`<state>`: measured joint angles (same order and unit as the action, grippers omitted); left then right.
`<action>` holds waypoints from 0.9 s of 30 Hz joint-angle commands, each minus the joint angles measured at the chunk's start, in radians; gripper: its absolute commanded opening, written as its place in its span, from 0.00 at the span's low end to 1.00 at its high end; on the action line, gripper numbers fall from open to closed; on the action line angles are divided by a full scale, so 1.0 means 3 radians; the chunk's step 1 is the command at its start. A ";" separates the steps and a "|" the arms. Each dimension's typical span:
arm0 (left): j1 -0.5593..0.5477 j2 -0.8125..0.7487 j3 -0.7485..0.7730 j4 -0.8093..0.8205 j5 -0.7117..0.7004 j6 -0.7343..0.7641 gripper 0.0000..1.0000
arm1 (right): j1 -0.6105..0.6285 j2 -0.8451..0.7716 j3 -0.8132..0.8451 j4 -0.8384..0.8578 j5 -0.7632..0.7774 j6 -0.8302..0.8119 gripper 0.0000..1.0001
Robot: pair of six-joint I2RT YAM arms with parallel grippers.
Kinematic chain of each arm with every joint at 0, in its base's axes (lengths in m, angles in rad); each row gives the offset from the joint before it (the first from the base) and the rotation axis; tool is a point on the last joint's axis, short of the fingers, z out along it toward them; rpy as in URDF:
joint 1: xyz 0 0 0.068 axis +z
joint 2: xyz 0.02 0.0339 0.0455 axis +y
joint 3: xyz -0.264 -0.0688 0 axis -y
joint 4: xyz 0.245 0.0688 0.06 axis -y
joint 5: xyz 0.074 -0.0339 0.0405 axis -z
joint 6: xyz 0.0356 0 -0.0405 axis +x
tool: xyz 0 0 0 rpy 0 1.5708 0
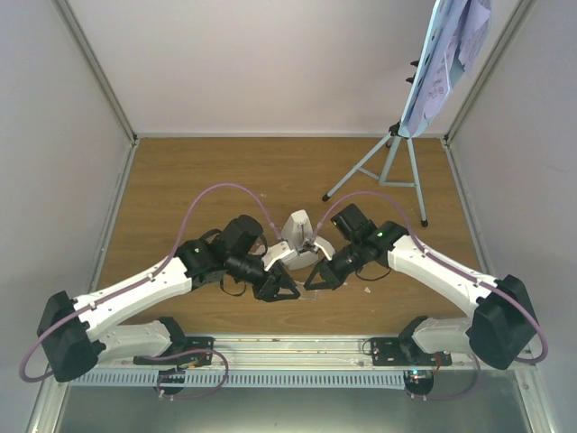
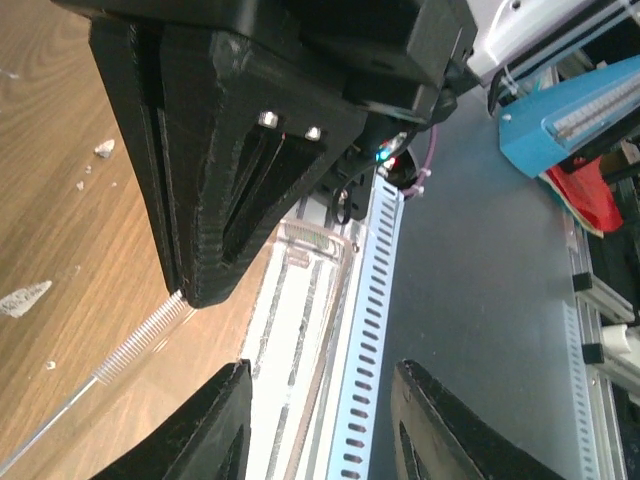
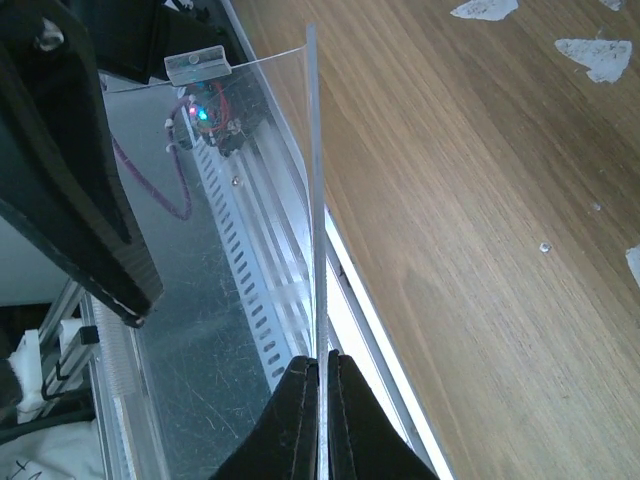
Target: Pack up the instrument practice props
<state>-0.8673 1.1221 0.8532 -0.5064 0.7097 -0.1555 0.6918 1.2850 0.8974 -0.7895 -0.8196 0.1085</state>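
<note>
The white pyramid metronome (image 1: 296, 230) stands at the table's middle, between my two wrists. My right gripper (image 1: 317, 278) (image 3: 322, 365) is shut on the thin edge of the clear tapered cover (image 3: 312, 200), which is held up off the table, just in front of the metronome. My left gripper (image 1: 279, 290) (image 2: 322, 400) is open and empty, and the cover (image 2: 315, 290) lies just ahead of its jaws. The pale-blue tripod music stand (image 1: 389, 161) stands at the back right. Its tray holds the lavender-white sheet music (image 1: 451, 54).
Small white crumbs (image 3: 598, 55) (image 2: 25, 298) lie scattered on the wooden table (image 1: 180, 180). A slotted metal rail (image 1: 297, 374) runs along the near edge. Grey walls enclose the left, back and right sides.
</note>
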 commanded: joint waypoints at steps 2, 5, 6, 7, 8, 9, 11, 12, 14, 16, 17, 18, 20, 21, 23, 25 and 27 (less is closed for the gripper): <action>-0.0058 0.0043 0.0130 -0.0221 0.0073 0.0135 0.37 | 0.0053 -0.0029 -0.0029 -0.0039 -0.0091 -0.0037 0.01; -0.0064 0.0047 0.0168 -0.0277 0.0034 0.0145 0.35 | 0.0069 -0.0015 -0.0026 -0.0043 -0.0048 -0.0032 0.00; -0.0065 0.0055 0.0183 -0.0301 0.0030 0.0152 0.34 | 0.0074 -0.0011 -0.0026 -0.0043 -0.0041 -0.0034 0.00; -0.0069 0.0062 0.0194 -0.0327 0.0028 0.0159 0.34 | 0.0076 -0.0005 -0.0023 -0.0045 -0.0038 -0.0034 0.01; -0.0070 0.0072 0.0205 -0.0352 0.0025 0.0167 0.34 | 0.0077 -0.0004 -0.0023 -0.0046 -0.0035 -0.0043 0.01; -0.0074 0.0081 0.0211 -0.0371 0.0028 0.0170 0.34 | 0.0079 0.0000 -0.0018 -0.0046 -0.0034 -0.0044 0.01; -0.0087 0.0098 0.0216 -0.0400 0.0035 0.0169 0.31 | 0.0079 0.0004 -0.0011 -0.0048 -0.0032 -0.0044 0.00; -0.0096 0.0106 0.0219 -0.0414 0.0041 0.0174 0.31 | 0.0082 0.0007 -0.0013 -0.0052 -0.0029 -0.0044 0.00; -0.0114 0.0127 0.0231 -0.0449 0.0036 0.0183 0.30 | 0.0080 0.0014 -0.0010 -0.0055 -0.0027 -0.0041 0.00; -0.0133 0.0135 0.0240 -0.0472 0.0032 0.0191 0.30 | 0.0082 0.0020 -0.0009 -0.0053 -0.0036 -0.0047 0.01; -0.0140 0.0135 0.0246 -0.0467 0.0034 0.0199 0.29 | 0.0082 0.0022 -0.0006 -0.0053 -0.0038 -0.0048 0.00; -0.0145 0.0135 0.0245 -0.0473 0.0038 0.0203 0.27 | 0.0082 0.0022 -0.0005 -0.0054 -0.0038 -0.0048 0.00; -0.0154 0.0140 0.0245 -0.0475 0.0035 0.0202 0.23 | 0.0085 0.0022 -0.0010 -0.0048 -0.0036 -0.0046 0.00; -0.0156 0.0147 0.0245 -0.0477 0.0037 0.0197 0.23 | 0.0086 0.0022 -0.0013 -0.0048 -0.0028 -0.0048 0.00; -0.0165 0.0167 0.0254 -0.0498 0.0044 0.0213 0.24 | 0.0087 0.0029 -0.0014 -0.0052 -0.0006 -0.0047 0.01; -0.0183 0.0195 0.0276 -0.0541 0.0011 0.0234 0.26 | 0.0084 0.0029 -0.0015 -0.0053 -0.0004 -0.0050 0.01; -0.0204 0.0207 0.0311 -0.0594 -0.0058 0.0258 0.26 | 0.0087 0.0030 -0.0015 -0.0053 -0.0008 -0.0047 0.00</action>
<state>-0.9054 1.1709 0.9058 -0.6418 0.7006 -0.0963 0.7143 1.2907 0.8967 -0.8135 -0.8165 0.0967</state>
